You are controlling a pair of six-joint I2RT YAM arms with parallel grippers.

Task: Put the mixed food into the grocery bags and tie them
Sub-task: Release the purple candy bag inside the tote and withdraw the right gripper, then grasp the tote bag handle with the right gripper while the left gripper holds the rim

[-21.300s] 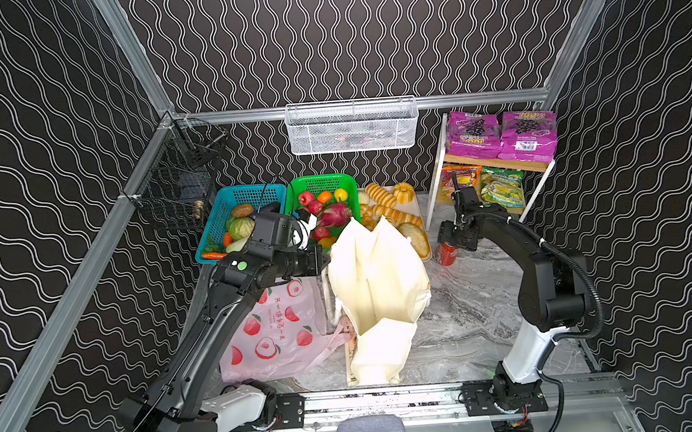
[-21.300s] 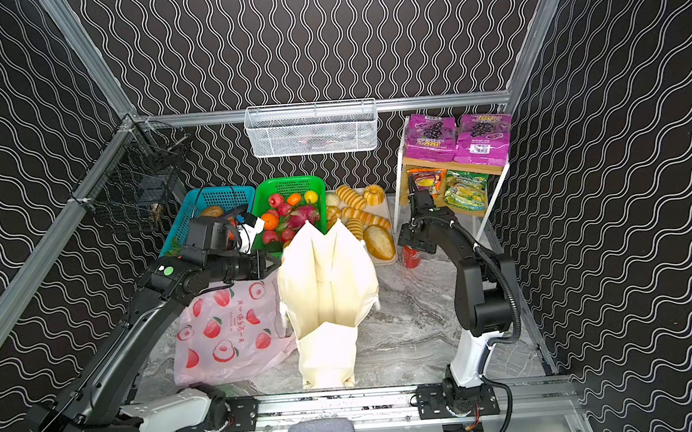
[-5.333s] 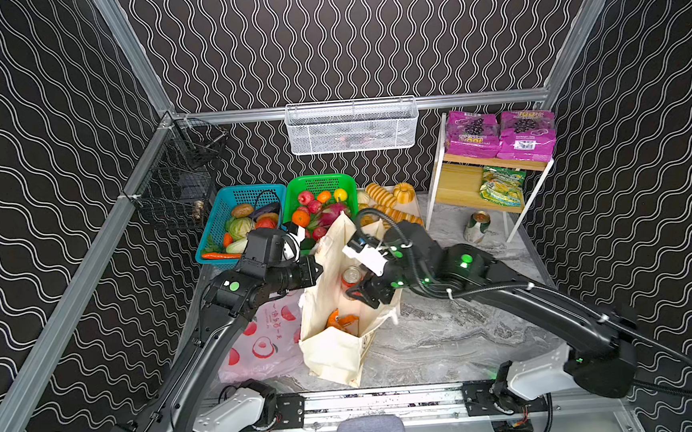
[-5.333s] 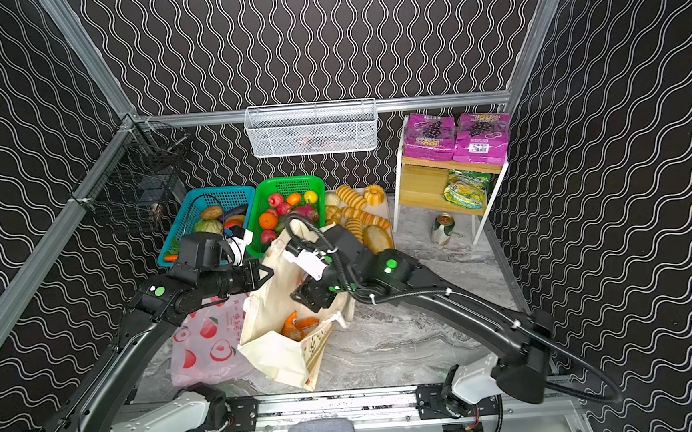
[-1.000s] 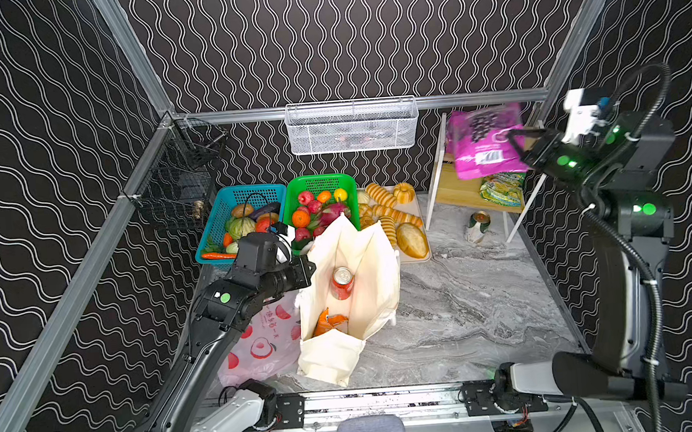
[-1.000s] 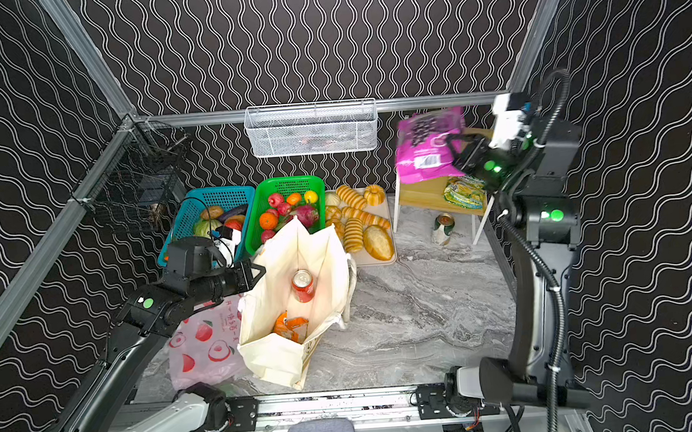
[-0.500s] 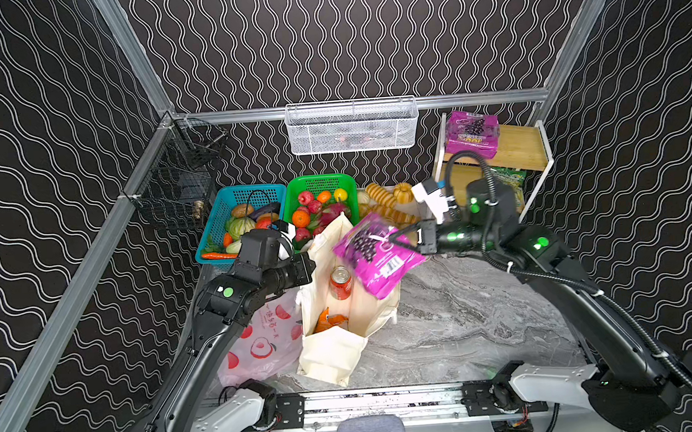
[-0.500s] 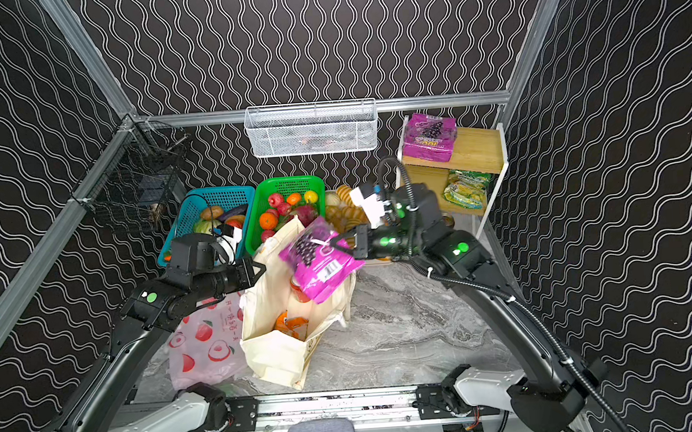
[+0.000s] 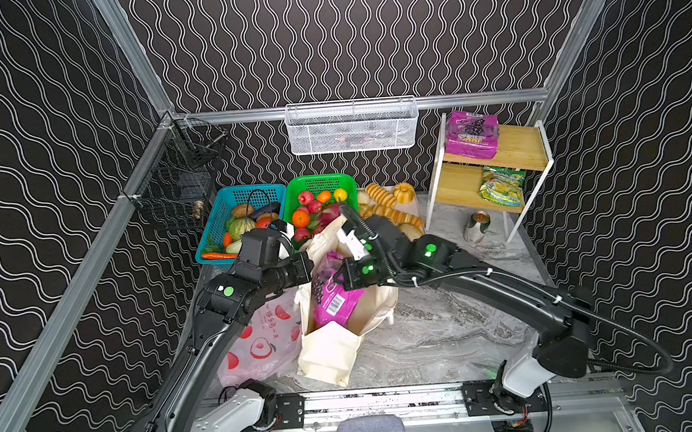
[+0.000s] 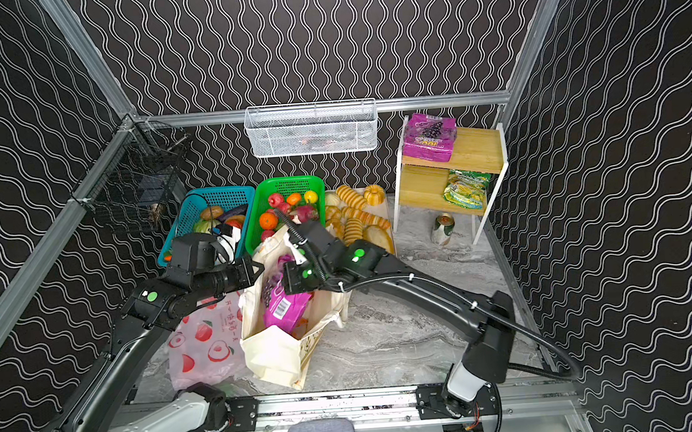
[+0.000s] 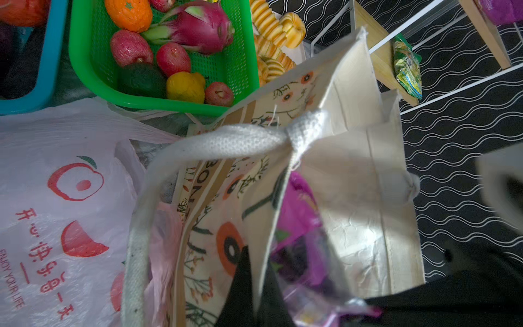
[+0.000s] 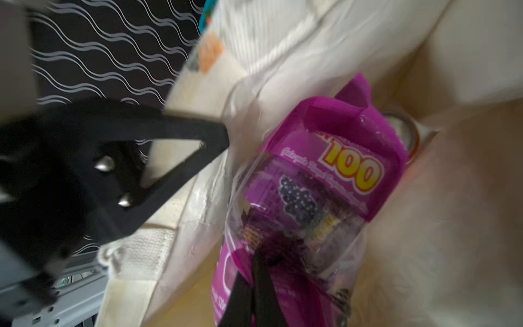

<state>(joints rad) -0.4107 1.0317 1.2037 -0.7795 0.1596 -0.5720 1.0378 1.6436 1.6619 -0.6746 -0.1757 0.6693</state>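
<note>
In both top views the right gripper point(image 9: 342, 277) hangs over the mouth of the cream tote point(image 9: 329, 353) and pinches the top of the purple packet point(image 9: 335, 301), which is half inside. The left gripper point(image 9: 307, 266) is closed on the tote's rim. In the left wrist view its fingers point(image 11: 237, 288) sit narrow on the cloth edge. This hold must be firm, so the mouth is wide. In the right wrist view the fingers point(image 12: 264, 283) grip the packet's film. Better to lower it beside the red can point(image 12: 409, 136) before letting go.
</note>
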